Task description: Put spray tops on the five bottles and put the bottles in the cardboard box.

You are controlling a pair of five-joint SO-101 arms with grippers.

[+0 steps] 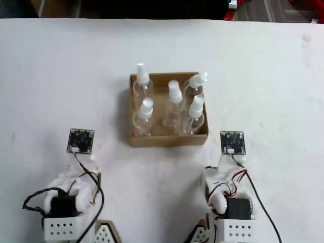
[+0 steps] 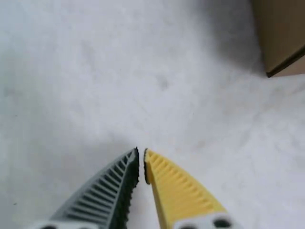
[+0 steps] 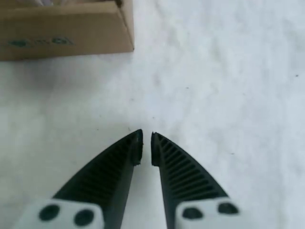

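The cardboard box stands in the middle of the white table and holds several clear bottles, each with a white spray top. Both arms sit drawn back at the near edge, the left arm left of the box and the right arm right of it. My left gripper, one finger grey and one yellow, is shut over bare table, with a box corner off to one side. My right gripper, with black fingers, is shut on nothing, a short way from the box wall.
The white table cloth spreads wide on both sides of the box and behind it. Dark floor and red items lie beyond the far table edge.
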